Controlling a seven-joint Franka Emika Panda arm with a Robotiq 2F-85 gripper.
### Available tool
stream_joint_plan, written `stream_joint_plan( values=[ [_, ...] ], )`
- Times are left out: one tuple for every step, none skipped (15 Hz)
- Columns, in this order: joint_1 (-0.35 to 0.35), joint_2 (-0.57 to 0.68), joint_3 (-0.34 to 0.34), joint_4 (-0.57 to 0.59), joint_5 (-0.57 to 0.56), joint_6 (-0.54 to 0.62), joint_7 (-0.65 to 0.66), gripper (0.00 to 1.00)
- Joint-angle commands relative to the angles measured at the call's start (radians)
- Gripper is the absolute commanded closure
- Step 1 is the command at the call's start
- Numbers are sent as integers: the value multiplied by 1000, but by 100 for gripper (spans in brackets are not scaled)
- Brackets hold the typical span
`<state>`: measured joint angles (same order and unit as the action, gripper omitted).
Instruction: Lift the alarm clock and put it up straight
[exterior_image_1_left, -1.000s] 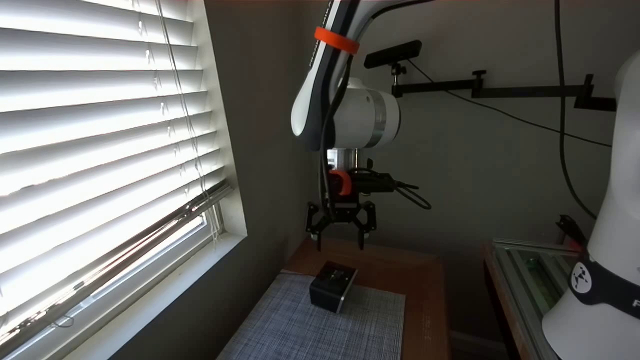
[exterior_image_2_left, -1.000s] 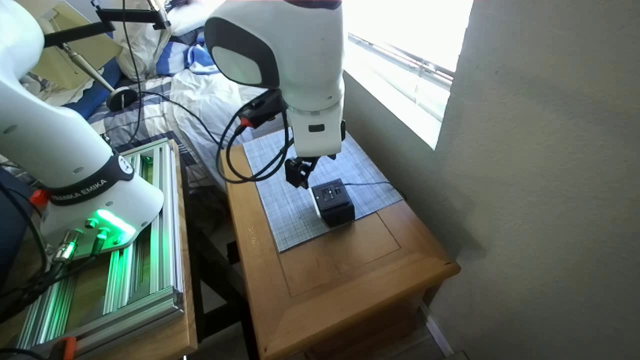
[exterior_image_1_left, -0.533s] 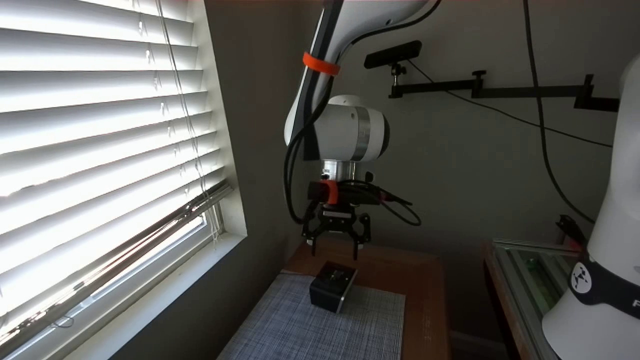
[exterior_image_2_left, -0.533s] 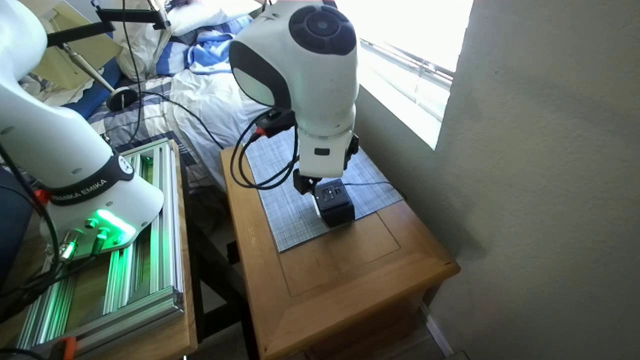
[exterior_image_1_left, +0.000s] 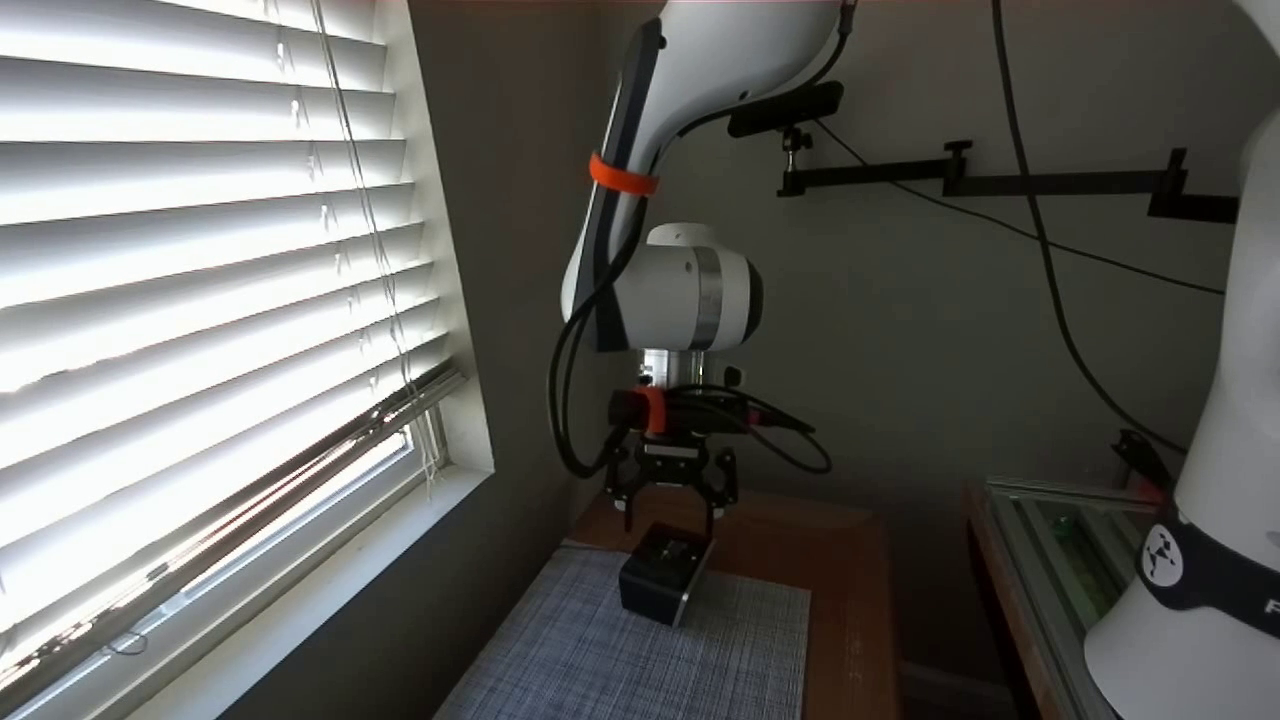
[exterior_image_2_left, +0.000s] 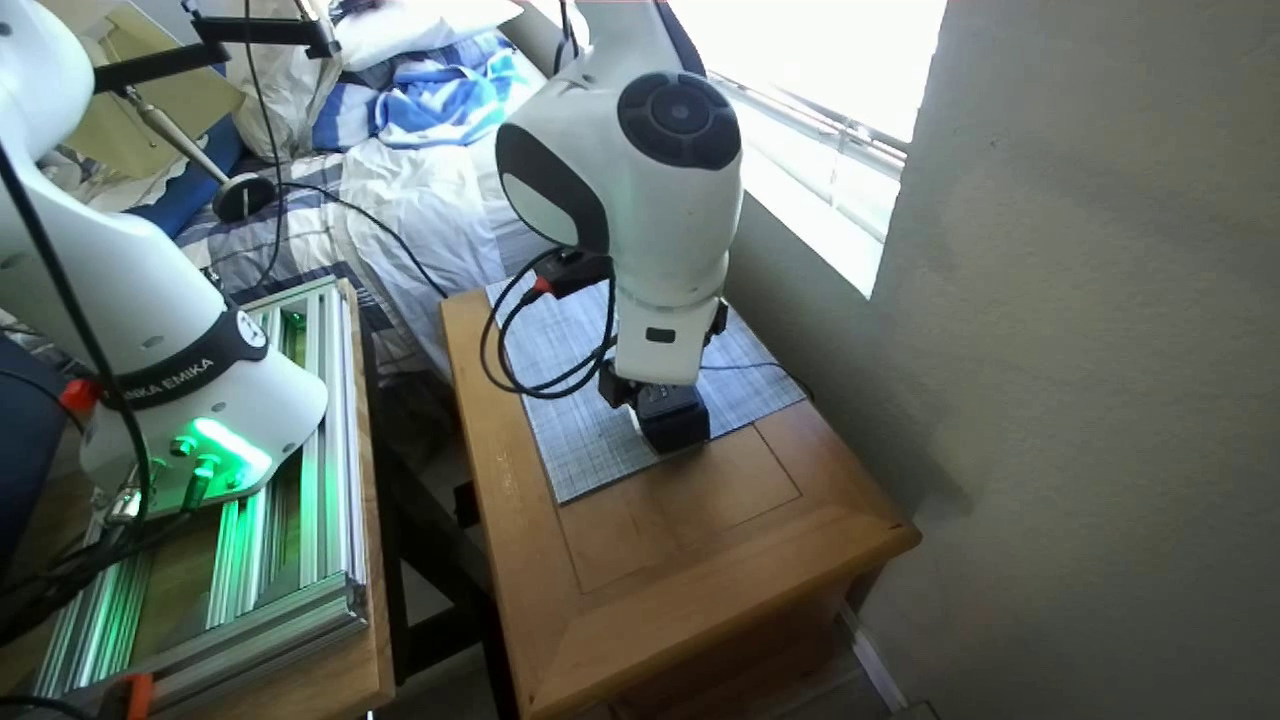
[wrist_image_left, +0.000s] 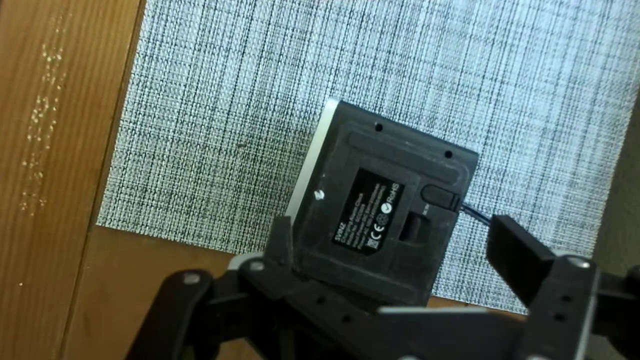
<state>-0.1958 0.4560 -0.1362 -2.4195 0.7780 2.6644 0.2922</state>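
The alarm clock is a small black box lying with its labelled underside up. Its paler grey face edge shows on the left in the wrist view. It rests on a grey woven mat in both exterior views, as a black block and partly hidden under the arm. My gripper is open, pointing down just over the clock's end near the mat's edge. In the wrist view, the left finger is close beside the pale edge; the right finger stands apart from the clock's other side. I cannot tell whether a finger touches it.
The mat lies on a wooden table beside a wall and a window. A thin cord runs from the clock toward the wall. Cable loops hang beside the wrist. A bed stands behind the table.
My gripper has come down closer to the clock and shifted over it, with its fingers still apart. The clock has not moved.
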Motion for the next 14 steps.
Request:
stream_joint_plan(
  values=[
    [10,40,-10,25,0,20,41,0],
    [12,45,-10,26,0,22,48,0],
    [13,52,-11,27,1,23,56,0],
    [14,58,-11,30,0,21,64,0],
    [15,63,-11,31,1,23,70,0],
    [14,67,-11,33,3,23,73,0],
    [12,71,-9,35,7,24,75,0],
    [13,74,-10,38,7,24,82,0],
    [14,77,-12,40,8,27,91,0],
    [12,79,-10,41,13,31,94,0],
    [9,80,-9,42,17,35,96,0],
    [5,81,-7,44,22,35,96,0],
    [2,82,-5,46,25,38,97,0],
    [-3,81,-2,48,32,38,95,0]
  ],
)
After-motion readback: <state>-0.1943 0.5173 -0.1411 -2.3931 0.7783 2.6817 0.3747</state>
